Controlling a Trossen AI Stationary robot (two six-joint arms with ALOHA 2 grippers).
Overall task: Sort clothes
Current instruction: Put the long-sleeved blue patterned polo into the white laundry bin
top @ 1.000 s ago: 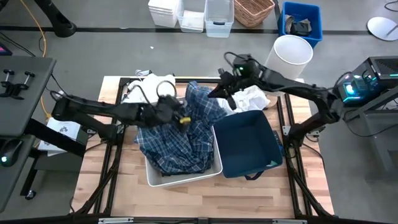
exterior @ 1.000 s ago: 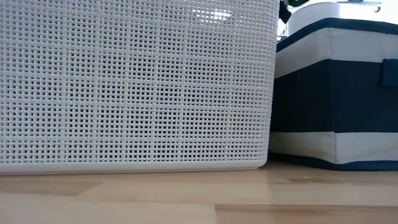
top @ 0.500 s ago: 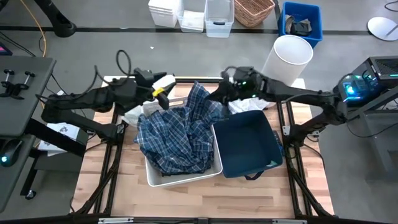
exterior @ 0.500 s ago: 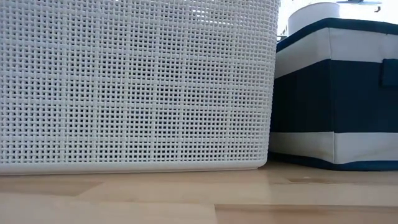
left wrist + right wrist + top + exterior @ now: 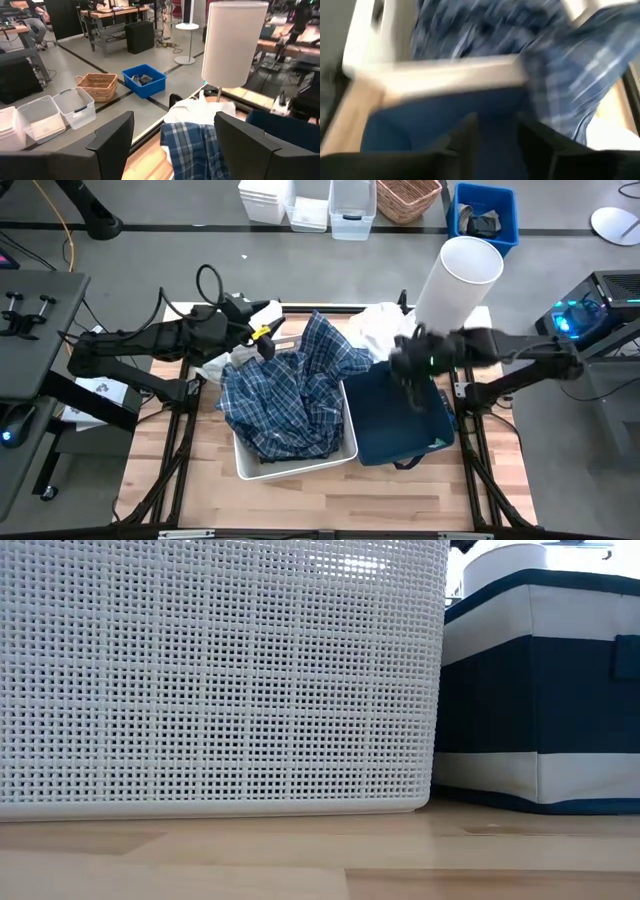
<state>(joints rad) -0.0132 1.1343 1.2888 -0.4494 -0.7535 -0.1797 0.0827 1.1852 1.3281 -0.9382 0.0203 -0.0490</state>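
The blue-and-white plaid shirt (image 5: 290, 395) lies heaped in the white plastic bin (image 5: 345, 452). Its far part hangs over the bin's far rim, which also shows in the left wrist view (image 5: 192, 145). A white garment (image 5: 380, 325) lies on the table beyond the navy blue bin (image 5: 400, 415). My left gripper (image 5: 262, 338) is open and empty at the white bin's far left corner. My right gripper (image 5: 410, 368) hovers over the navy bin, blurred, with a narrow gap between its fingers and nothing seen in it. No dark green or dark grey garment shows.
A tall white cylinder (image 5: 458, 275) stands at the table's far right corner. Another white cloth (image 5: 212, 366) lies left of the white bin. The low view shows only the two bins' walls (image 5: 220, 670). Boxes, a basket and a blue crate (image 5: 485, 215) stand on the floor beyond.
My left gripper has gone from over the plaid shirt toward the table's far left and has stayed there. My right gripper has swung fast from the far edge by the white garment toward the near right, to over the navy bin. More of the white garment shows now.
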